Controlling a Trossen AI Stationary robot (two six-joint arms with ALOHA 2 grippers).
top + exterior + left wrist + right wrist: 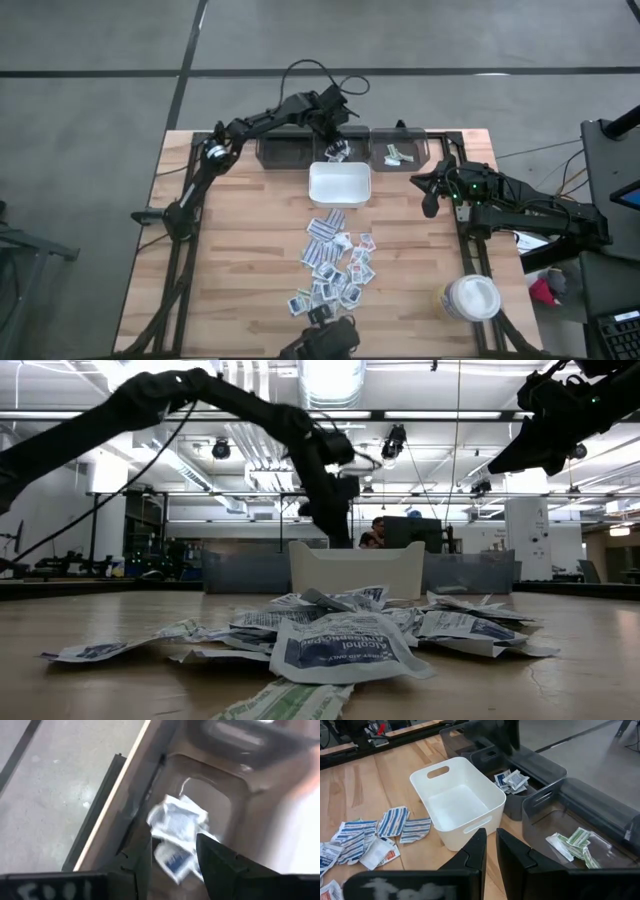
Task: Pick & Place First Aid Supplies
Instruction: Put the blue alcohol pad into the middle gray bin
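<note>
Up at the top middle, the left gripper (335, 140) hangs over a dark bin (220, 805), fingers spread apart.
Below it, white packets (177, 827) with blue print lie in that bin, and nothing is pinched. More packets lie in a pile (335, 265) on the table (240, 280), under the white tray (340, 183). Right gripper (432, 195) waits at the right of the tray, fingers nearly pressed together and holding nothing.

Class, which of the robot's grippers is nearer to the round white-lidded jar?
Right. The right gripper hovers beside the white tray, on the white-lidded jar's side of the table; the left gripper is over the far bins.
</note>
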